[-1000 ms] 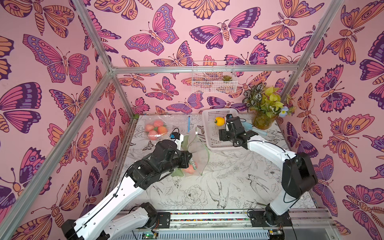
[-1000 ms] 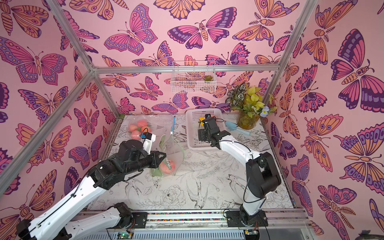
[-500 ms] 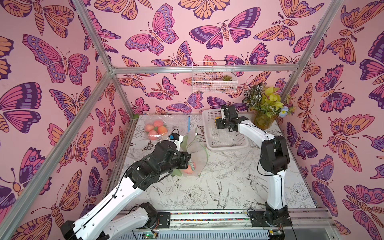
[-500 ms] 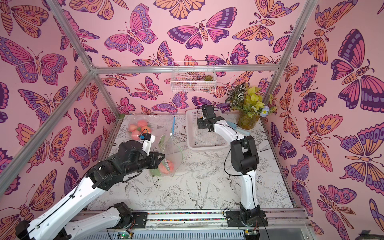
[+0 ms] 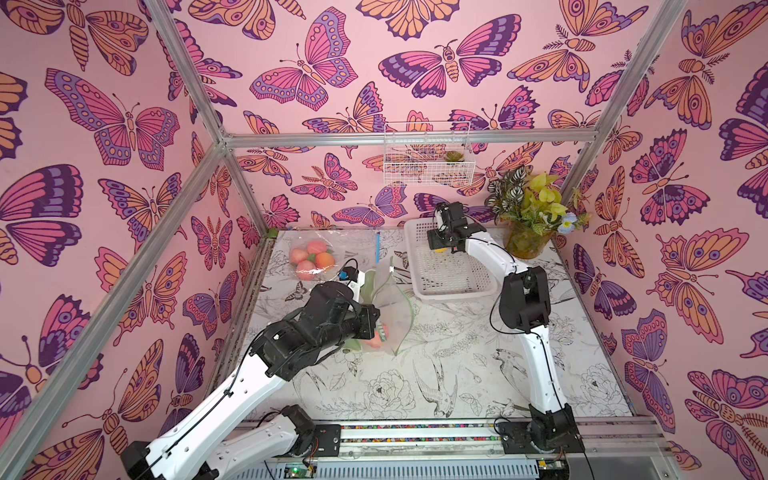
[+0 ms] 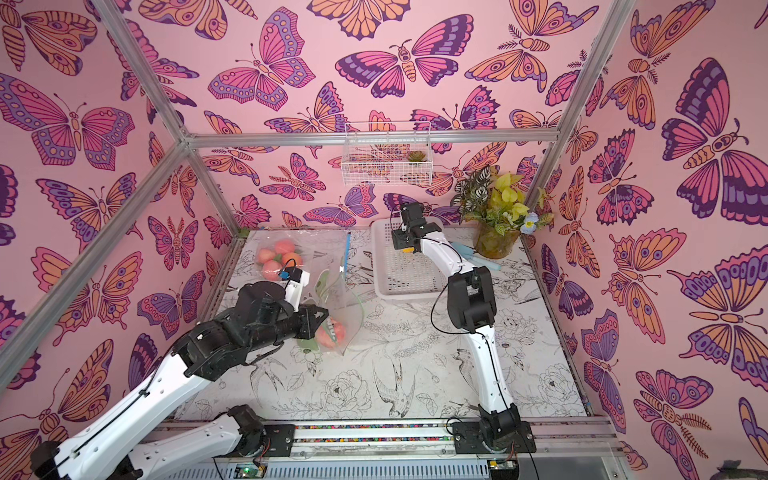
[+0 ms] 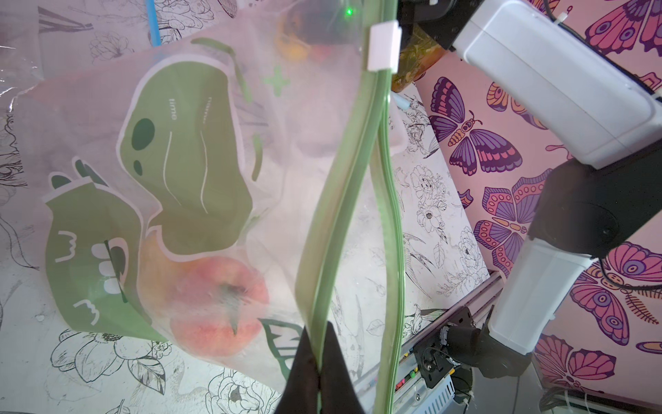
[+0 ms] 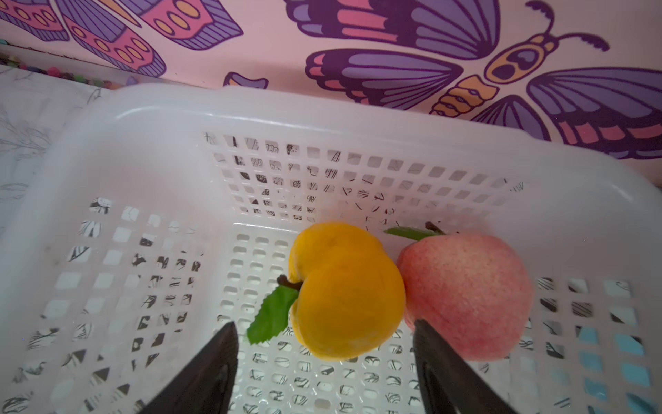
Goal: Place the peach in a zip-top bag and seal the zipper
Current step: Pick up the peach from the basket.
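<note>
The right end effector (image 8: 324, 324), released, has swung over the basket's (image 8: 143, 118) yellow peach (image 8: 344, 290). The left end effector (image 7: 317, 328) stays clenched on the zip-top bag (image 7: 200, 150), pink peach (image 7: 218, 304) already inside.

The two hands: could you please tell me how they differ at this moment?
The left hand is shut, pinching the green rim of the bag; the right hand is open and holds nothing. The left hand is at mid-table; the right hand hovers over the basket, aimed at a yellow fruit. Both have dark fingers.
</note>
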